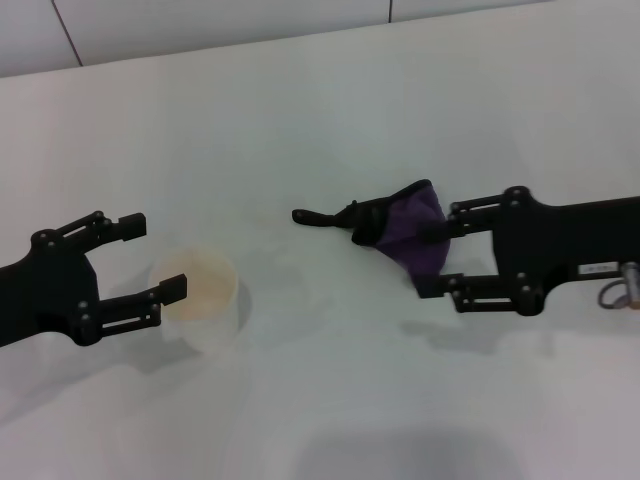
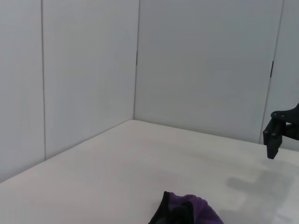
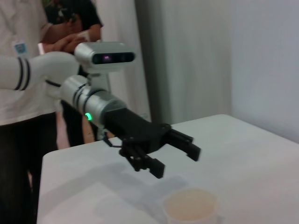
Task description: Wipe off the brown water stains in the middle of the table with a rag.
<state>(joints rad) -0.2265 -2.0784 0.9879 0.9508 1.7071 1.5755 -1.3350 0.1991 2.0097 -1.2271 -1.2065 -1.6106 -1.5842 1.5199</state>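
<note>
Head view, right gripper (image 1: 432, 258) part open around the purple rag (image 1: 415, 235), partly hiding it, left gripper (image 1: 152, 257) agape beside white paper cup (image 1: 200, 297), stain indiscernible on table (image 1: 330, 150), no legible writing.

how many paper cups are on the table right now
1. The white paper cup stands on the table at the robot's left, just beside the open left end effector. None other shows; the rag could hide little.
</note>
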